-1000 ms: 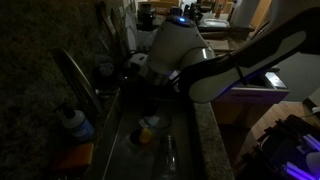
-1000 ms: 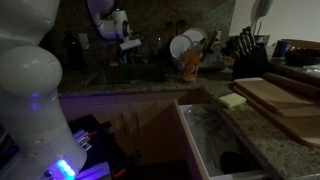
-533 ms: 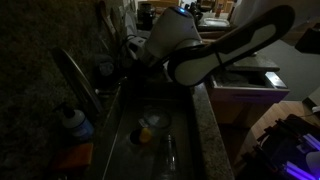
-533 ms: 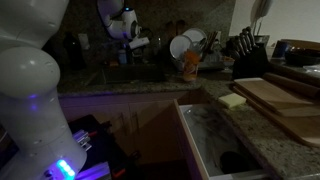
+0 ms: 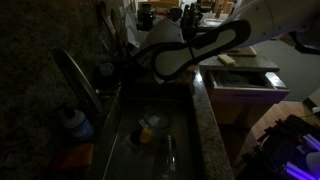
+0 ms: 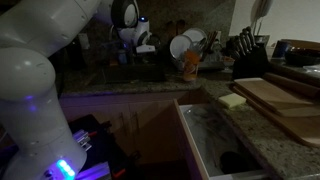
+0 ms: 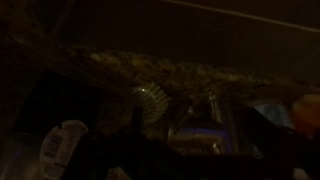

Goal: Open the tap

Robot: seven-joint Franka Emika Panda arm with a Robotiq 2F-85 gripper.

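Jaws lost in the gloom: whether the gripper [image 6: 143,44] is open or closed cannot be told from any view, and the wrist view is too dark to show its fingers. The gripper hangs over the far end of the sink [image 5: 122,135], just beside the dish rack [image 6: 186,46] with its white plates.

A second ago the arm's [image 5: 205,45] bulky white link sat low over the basin. It is now stretched out long and thin across the counter, its upper links lifted towards the top right of the frame, and the gripper has travelled along the back wall towards the rack.

The tap [image 5: 76,82] stands on the wall side of the sink, against the speckled stone wall [image 5: 30,60] and nearer the camera than the gripper, which is clearly apart from it. Its thick grey spout runs as a long diagonal, from high at the upper left down to the lower right by the sink's edge, and it seems to arch over the basin. A blue-labelled bottle [image 5: 72,122] stands just beside its lower part.
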